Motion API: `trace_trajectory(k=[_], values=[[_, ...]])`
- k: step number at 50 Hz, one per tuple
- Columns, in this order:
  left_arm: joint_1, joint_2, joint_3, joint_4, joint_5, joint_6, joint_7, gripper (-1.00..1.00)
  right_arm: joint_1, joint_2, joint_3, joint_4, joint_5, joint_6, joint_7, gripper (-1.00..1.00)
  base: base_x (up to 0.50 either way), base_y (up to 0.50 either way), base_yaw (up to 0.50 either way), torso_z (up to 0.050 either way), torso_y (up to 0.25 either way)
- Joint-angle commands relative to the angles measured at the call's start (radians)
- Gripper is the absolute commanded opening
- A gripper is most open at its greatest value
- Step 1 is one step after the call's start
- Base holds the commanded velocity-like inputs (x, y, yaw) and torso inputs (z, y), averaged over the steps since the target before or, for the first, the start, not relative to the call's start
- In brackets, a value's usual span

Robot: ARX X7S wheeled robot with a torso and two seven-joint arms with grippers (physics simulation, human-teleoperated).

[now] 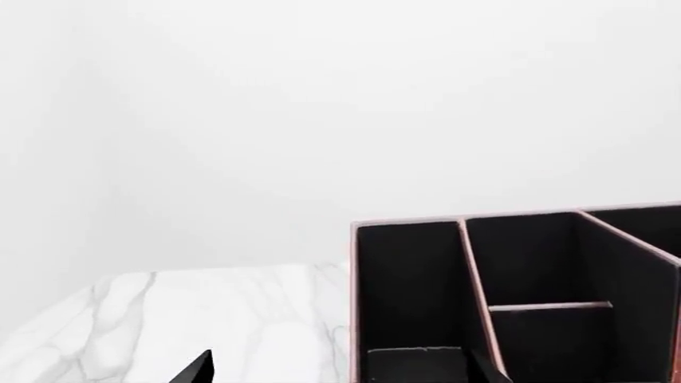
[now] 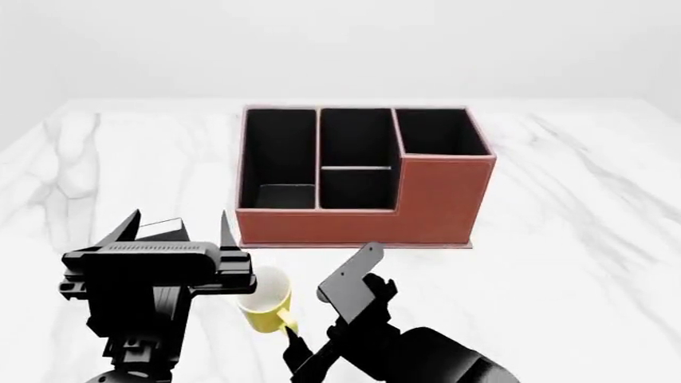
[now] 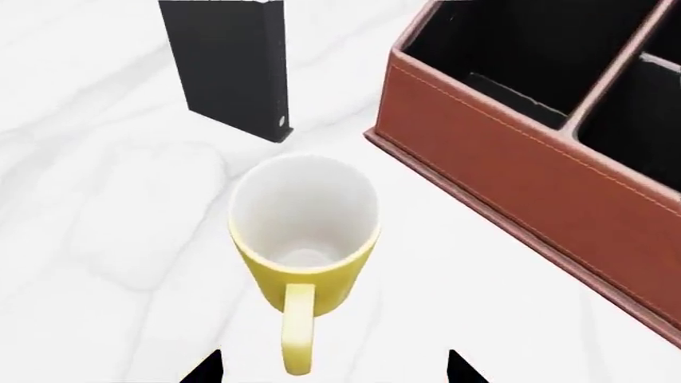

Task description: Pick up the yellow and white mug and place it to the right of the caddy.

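Note:
The yellow and white mug (image 3: 303,231) stands upright on the marble table, just in front of the caddy's front left corner, its handle (image 3: 299,327) pointing at my right gripper. My right gripper (image 3: 333,369) is open, low over the table, with the handle's end between its fingertips and nothing held. The mug also shows in the head view (image 2: 266,302), partly behind my left gripper. The reddish-brown caddy (image 2: 368,211) sits mid-table, its taller section at its right end. My left gripper (image 2: 175,231) is open and empty, raised above the table left of the mug, facing the caddy (image 1: 511,295).
A small black upright book (image 3: 229,64) stands just beyond the mug, left of the caddy's front corner. The white marble table (image 2: 575,239) stretches to the right of the caddy. A plain white wall lies behind.

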Motion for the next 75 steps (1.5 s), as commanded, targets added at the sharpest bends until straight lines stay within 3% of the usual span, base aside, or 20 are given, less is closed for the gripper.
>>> trace_trajectory(k=[1,35,36,57,75], values=[[0.002,-0.005,0.002,-0.001,-0.007,0.004,-0.004,1.0,0.027,-0.026,-0.044,0.116,-0.019,-0.046,-0.017,1.0,0.0,0.0,0.0,0.0,0.0],[0.013,-0.018,0.0,0.001,-0.03,0.016,-0.016,1.0,0.139,-0.113,-0.081,0.439,-0.021,-0.176,-0.077,1.0,0.0,0.0,0.0,0.0,0.0],[0.013,-0.019,0.0,0.002,-0.031,0.015,-0.016,1.0,0.14,-0.115,-0.082,0.446,-0.019,-0.176,-0.078,-1.0,0.0,0.0,0.0,0.0,0.0],[0.006,-0.025,0.003,0.004,-0.044,0.01,-0.024,1.0,0.117,-0.064,-0.081,0.307,0.017,-0.11,-0.048,-1.0,0.0,0.0,0.0,0.0,0.0],[0.016,-0.033,-0.002,0.017,-0.049,0.012,-0.039,1.0,0.076,0.026,0.018,0.083,0.084,-0.023,0.018,-1.0,0.0,0.0,0.0,0.0,0.0]])
